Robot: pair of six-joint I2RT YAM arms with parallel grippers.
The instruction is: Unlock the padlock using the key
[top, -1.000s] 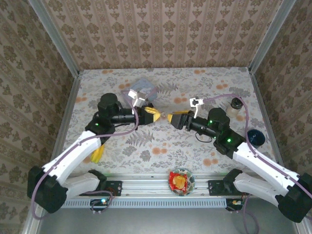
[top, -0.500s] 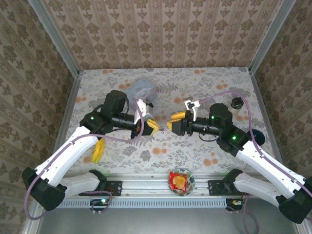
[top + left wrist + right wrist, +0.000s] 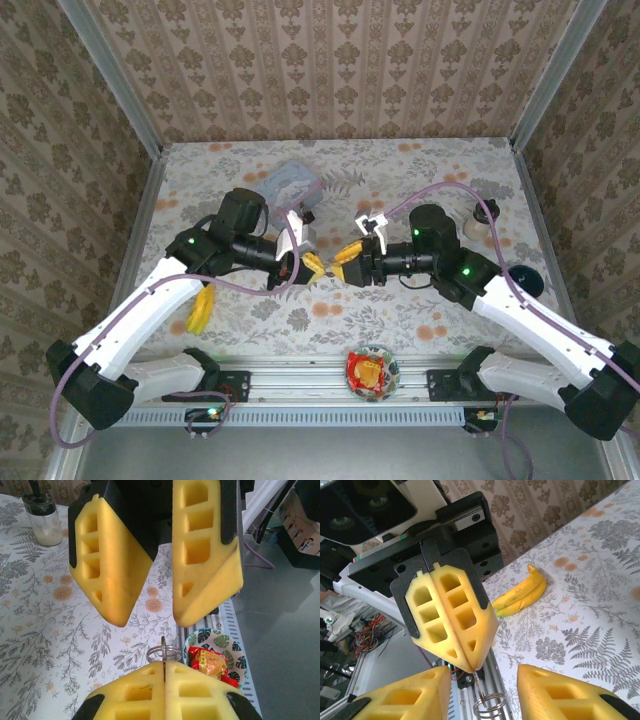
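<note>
Now, left hand (image 3: 164, 666): pressing together, clamping the key (image 3: 163, 647) above the tabletop (image 3: 30, 630).
Right hand (image 3: 150, 624): holding its jaws apart, just beside the key.

A robotics lab rig dressed to look domestic. The floral-patterned cloth-covered worktop (image 3: 400, 300) sits inside brown damask wallpaper panels (image 3: 330, 70) held by bare silvery aluminium corner posts (image 3: 110, 75). A slotted aluminium rail (image 3: 300, 385) at the near edge carries the white left robot arm (image 3: 140, 315) and the white right robot arm (image 3: 540, 325). Past the edge lie a grey floor (image 3: 285, 630), a brown cardboard box (image 3: 302, 525) and a tangle of coloured wires (image 3: 367, 630).
</note>
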